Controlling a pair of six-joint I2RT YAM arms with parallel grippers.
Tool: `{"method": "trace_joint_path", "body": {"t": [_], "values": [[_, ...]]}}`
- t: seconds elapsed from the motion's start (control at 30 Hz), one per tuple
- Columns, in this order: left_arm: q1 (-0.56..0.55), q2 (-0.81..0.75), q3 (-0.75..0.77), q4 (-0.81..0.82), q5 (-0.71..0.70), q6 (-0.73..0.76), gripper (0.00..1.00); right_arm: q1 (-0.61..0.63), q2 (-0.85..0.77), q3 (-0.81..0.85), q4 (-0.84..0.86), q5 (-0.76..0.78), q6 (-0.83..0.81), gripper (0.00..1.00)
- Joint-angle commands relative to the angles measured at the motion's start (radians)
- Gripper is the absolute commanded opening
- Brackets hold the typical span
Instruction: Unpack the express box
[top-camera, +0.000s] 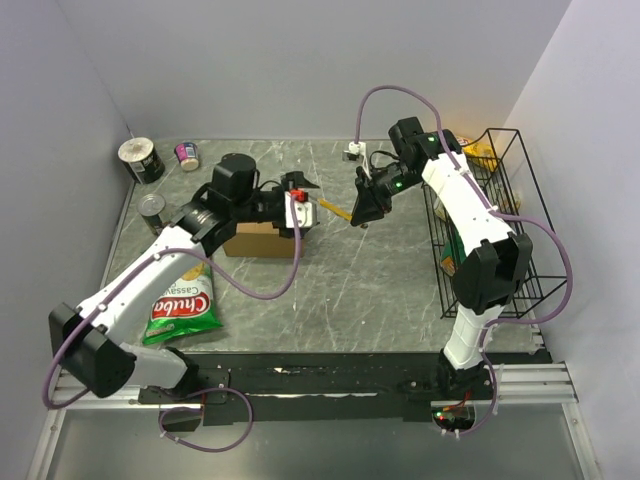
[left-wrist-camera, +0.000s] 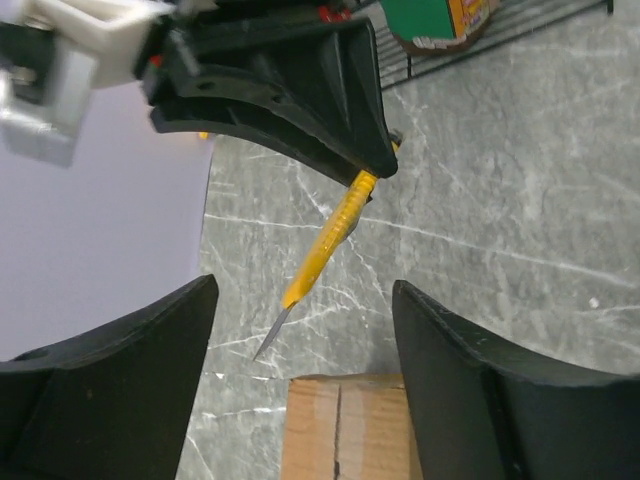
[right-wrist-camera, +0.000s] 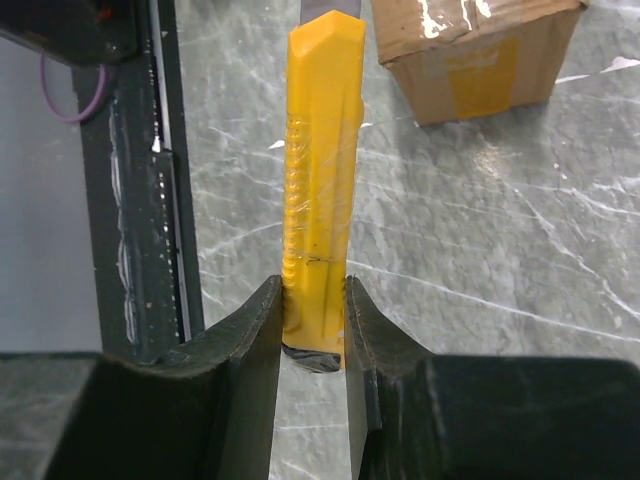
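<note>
Grips knife (right-wrist-camera: 322, 150) in right pincer (right-wrist-camera: 312, 300), blade aimed at 9 o'clock toward box (left-wrist-camera: 345, 430); hovers left pincer (left-wrist-camera: 300, 300) agape above it. Reads "Chuba" on bag (top-camera: 183, 305) at 7 o'clock.

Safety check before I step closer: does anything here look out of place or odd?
Only one thing: the yellow utility knife clamped in the right hand has its blade out, bare, pointing toward the express box, close to the open left hand. Nothing looks spilled or damaged.

The brown express box (top-camera: 262, 240) is sitting taped shut on the counter (top-camera: 380, 290), just beneath my left pincer (left-wrist-camera: 300, 300).
</note>
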Motion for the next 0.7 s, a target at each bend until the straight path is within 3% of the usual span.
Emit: {"method": "trace_joint_path", "body": {"t": [0.0, 0.1, 0.17, 0.5, 0.67], "values": [[-0.024, 0.070, 0.045, -0.008, 0.038, 0.122, 0.71, 0.014, -0.042, 0.033, -0.243, -0.045, 0.018, 0.00], [-0.041, 0.113, 0.055, 0.009, 0.022, 0.150, 0.66, 0.020, -0.040, 0.033, -0.243, -0.039, 0.014, 0.00], [-0.050, 0.154, 0.101, -0.064, 0.008, 0.194, 0.63, 0.020, -0.045, 0.036, -0.243, -0.036, 0.014, 0.00], [-0.055, 0.197, 0.137, -0.133, -0.061, 0.259, 0.27, 0.020, -0.053, 0.028, -0.243, -0.027, 0.001, 0.00], [-0.055, 0.211, 0.126, -0.152, -0.102, 0.262, 0.17, 0.020, -0.060, 0.025, -0.241, -0.028, -0.002, 0.00]]}}
